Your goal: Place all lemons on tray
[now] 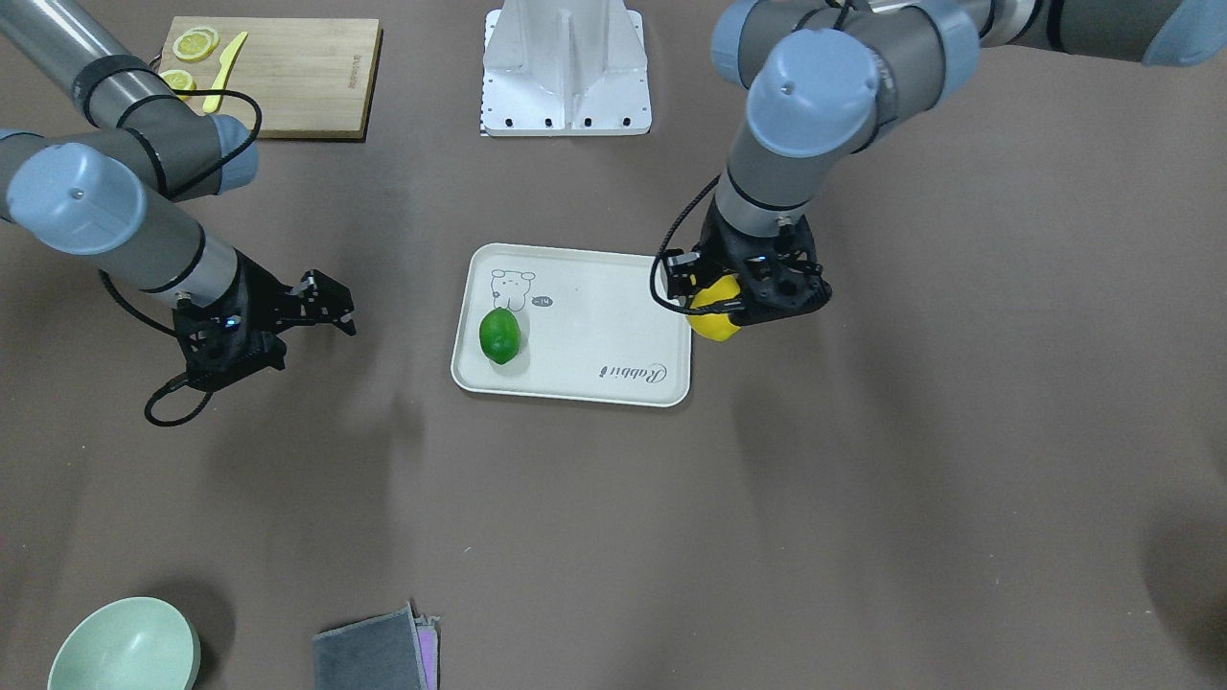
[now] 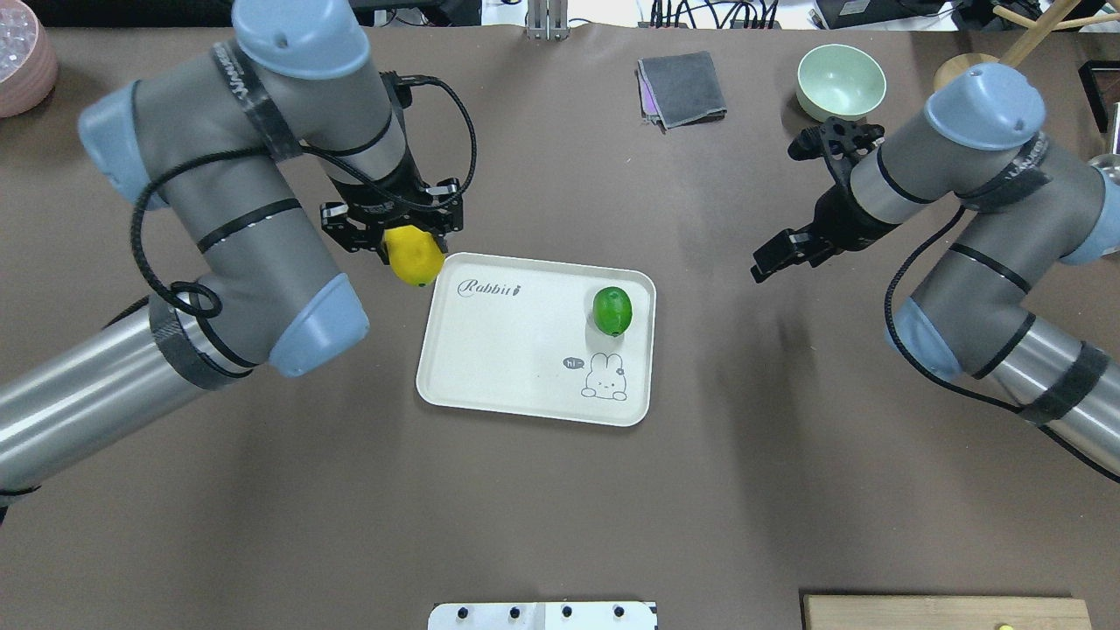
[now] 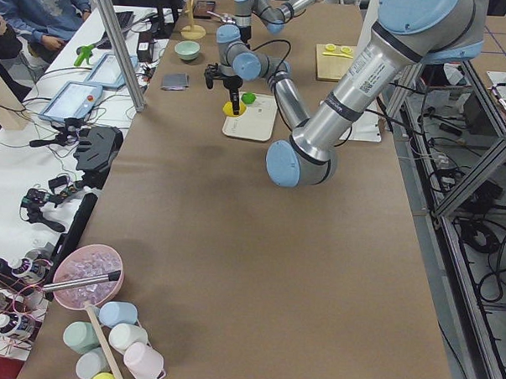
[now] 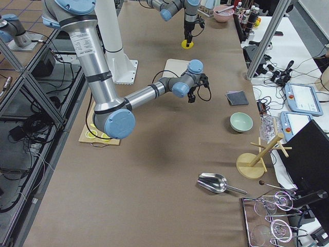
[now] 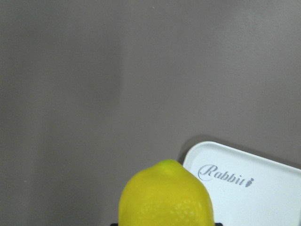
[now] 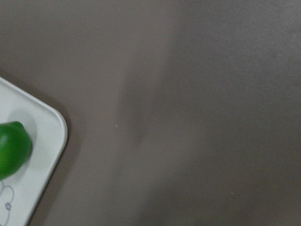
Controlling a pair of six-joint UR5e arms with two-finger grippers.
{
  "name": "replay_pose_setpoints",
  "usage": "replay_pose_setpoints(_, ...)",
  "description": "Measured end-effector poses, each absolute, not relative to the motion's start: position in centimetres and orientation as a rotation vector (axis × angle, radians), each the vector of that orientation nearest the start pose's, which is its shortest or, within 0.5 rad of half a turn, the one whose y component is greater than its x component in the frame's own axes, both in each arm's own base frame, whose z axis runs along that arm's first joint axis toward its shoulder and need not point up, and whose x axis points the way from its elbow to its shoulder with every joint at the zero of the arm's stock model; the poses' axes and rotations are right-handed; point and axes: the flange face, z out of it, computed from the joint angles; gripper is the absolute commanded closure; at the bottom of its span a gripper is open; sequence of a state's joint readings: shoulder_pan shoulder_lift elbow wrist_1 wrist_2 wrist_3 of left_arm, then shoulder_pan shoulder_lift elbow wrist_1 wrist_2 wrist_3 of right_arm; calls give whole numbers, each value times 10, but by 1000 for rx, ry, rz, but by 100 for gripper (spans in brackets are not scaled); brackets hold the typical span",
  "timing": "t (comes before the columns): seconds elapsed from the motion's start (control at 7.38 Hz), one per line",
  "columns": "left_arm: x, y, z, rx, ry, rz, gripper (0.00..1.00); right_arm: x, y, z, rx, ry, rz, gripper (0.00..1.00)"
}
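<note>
The cream-white tray [image 2: 490,367] lies mid-table. The green lemon [image 2: 612,311] rests inside it near the rabbit drawing, toward my right side. My left gripper [image 2: 407,249] is shut on the yellow lemon [image 2: 415,258] and holds it above the table, just outside the tray's far left corner by the "Rabbit" script. The left wrist view shows this lemon [image 5: 164,197] beside the tray corner [image 5: 263,188]. My right gripper [image 2: 774,258] is open and empty, hovering to the right of the tray. The right wrist view shows the green lemon [image 6: 11,148] at the tray's edge [image 6: 47,127].
A grey folded cloth [image 2: 682,87] and a pale green bowl [image 2: 841,81] sit at the far side. A wooden cutting board [image 1: 288,77] with lemon slices and a yellow knife lies near my right base. A pink bowl [image 2: 22,61] is at the far left.
</note>
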State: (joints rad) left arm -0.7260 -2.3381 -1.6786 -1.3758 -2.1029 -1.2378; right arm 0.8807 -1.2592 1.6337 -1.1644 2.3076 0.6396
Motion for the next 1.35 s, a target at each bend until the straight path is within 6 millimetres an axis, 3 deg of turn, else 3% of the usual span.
replay_pose_setpoints(0.27,510,-490,150,-104,805,-210,100,-300,-499,451,152,-976,-361,0)
replay_pose_setpoints(0.54,554,-469,154,-94,787,-221,100,-259,-471,488,173,-909,-406,0)
replay_pose_setpoints(0.68,570,-458,160,-86,774,-223,86,-235,-454,496,168,-846,-391,0)
replay_pose_setpoints(0.81,584,-448,166,-73,766,-222,59,-210,-440,495,146,-780,-362,0)
replay_pose_setpoints(0.95,595,-444,174,-63,766,-220,40,-182,-436,495,116,-732,-337,0)
replay_pose_setpoints(1.08,603,-443,182,-57,768,-218,3,-151,-439,500,87,-704,-321,0)
replay_pose_setpoints(1.35,608,-442,193,-52,773,-215,2,-92,-446,518,23,-695,-285,0)
